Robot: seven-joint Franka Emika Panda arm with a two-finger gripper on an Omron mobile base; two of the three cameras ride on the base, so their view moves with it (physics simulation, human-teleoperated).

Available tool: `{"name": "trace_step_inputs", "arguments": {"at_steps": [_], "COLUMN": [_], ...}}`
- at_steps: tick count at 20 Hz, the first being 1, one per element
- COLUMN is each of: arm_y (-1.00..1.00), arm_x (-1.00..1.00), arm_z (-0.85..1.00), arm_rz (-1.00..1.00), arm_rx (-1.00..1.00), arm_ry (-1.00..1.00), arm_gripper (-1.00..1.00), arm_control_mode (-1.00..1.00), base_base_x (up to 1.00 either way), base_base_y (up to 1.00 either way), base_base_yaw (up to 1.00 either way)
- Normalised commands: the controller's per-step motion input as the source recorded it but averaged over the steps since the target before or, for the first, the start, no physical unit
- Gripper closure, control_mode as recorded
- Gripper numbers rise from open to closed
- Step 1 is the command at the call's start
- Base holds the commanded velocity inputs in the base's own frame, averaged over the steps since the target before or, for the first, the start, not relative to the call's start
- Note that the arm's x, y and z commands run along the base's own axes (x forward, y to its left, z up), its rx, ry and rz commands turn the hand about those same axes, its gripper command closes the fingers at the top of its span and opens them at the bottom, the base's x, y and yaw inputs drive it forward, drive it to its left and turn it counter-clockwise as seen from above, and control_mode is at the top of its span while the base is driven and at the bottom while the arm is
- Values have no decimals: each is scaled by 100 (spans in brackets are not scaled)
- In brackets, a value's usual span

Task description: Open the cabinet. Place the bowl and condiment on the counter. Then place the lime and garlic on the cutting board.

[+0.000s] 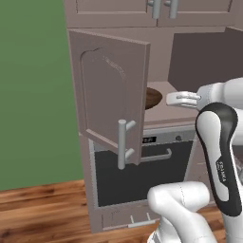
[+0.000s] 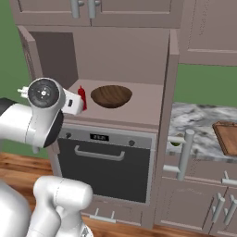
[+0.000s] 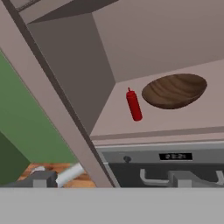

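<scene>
You see the arched-panel cabinet (image 1: 110, 90) door open; inside, a grainy wooden bowl (image 2: 111, 96) beside a slim red condiment (image 3: 134, 105). Your hand (image 1: 172, 99) is spread wide, empty.

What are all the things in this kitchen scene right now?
cabinet: one, taupe-brown, door swung open
bowl: one, dark-brown wood, on the cabinet shelf
condiment: one, red bottle, upright left of the bowl
oven: one, dark door, below the shelf
counter: one, grey-white marble, right of the cabinet
cutting board: one, reddish-brown, on the counter
lime: one, dark green, at the counter's front edge
wall cabinets: taupe, above
floor: brown wood
end effector: one, white, open, holding nothing, by the shelf
</scene>
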Motion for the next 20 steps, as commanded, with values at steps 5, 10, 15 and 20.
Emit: {"name": "trace_step_inputs", "arguments": {"at_steps": [5, 10, 15, 20], "arm_y": [10, -5, -6, 0], "arm_x": [14, 1, 3, 35], "arm_z": [-2, -15, -10, -5], "arm_rz": [0, 0, 0, 0], "arm_rx": [0, 2, 3, 4], "arm_ry": [0, -1, 0, 0], "arm_gripper": [-100, -100, -100, -100], "arm_control_mode": [-100, -100, -100, -100], "base_base_x": [0, 0, 0, 0], "base_base_y": [0, 0, 0, 0], "base_base_yaw": [0, 0, 0, 0]}}
